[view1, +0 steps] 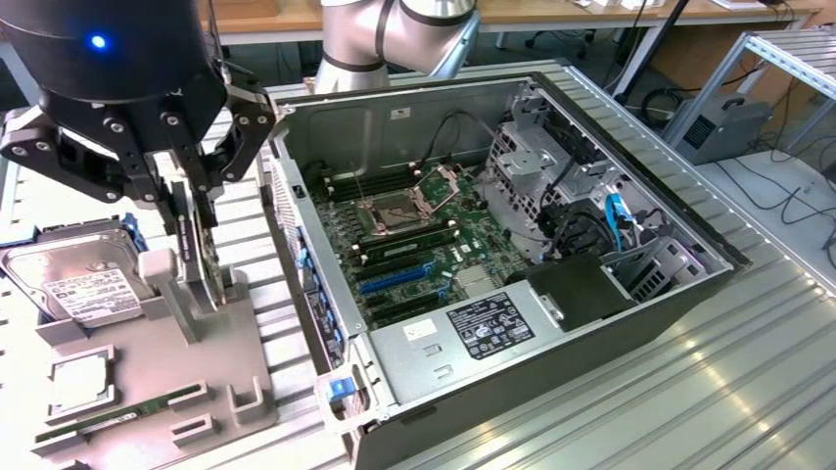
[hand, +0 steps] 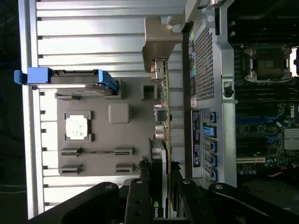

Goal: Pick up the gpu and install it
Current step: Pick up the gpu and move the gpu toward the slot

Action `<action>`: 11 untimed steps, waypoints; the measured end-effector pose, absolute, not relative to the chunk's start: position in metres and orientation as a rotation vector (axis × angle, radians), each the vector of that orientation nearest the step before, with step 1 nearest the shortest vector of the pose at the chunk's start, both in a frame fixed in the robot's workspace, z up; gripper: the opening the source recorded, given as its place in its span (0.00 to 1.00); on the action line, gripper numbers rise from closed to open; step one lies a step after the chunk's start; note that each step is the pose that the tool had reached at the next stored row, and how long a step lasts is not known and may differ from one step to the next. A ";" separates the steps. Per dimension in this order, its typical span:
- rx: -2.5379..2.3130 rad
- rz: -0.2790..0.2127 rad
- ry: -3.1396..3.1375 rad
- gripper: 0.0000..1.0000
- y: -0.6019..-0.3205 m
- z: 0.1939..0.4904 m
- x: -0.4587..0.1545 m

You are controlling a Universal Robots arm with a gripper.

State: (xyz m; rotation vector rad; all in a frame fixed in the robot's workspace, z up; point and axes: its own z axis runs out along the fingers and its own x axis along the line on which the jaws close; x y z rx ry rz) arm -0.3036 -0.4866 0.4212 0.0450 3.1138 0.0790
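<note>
The gpu (view1: 196,257) stands on edge in a slot of the grey holder tray (view1: 157,362), on the exterior view's left of the open computer case (view1: 549,157). In the wrist view the gpu (hand: 163,116) runs edge-on as a thin dark board, with its silver bracket (hand: 161,39) at the far end. My gripper (view1: 192,240) has come down over the card. Its black fingers (hand: 139,191) press against both faces of the card, so the gripper (hand: 160,189) is shut on it. The card's lower edge still rests in the holder.
A hard drive (view1: 76,284), a CPU (view1: 81,382) and a RAM stick (view1: 117,416) lie on the same tray. The case's motherboard (view1: 418,235) with blue expansion slots (view1: 392,279) is exposed. The case wall (view1: 294,245) stands close beside the gpu.
</note>
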 end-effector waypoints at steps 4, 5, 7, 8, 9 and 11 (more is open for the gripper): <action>0.045 0.079 3.114 0.27 -0.487 0.425 -0.304; 0.045 0.079 3.114 0.27 -0.487 0.425 -0.304; 0.045 0.079 3.114 0.27 -0.487 0.425 -0.304; 0.045 0.079 3.114 0.27 -0.487 0.426 -0.304; 0.045 0.079 3.114 0.27 -0.487 0.429 -0.304; 0.045 0.079 3.114 0.27 -0.487 0.429 -0.302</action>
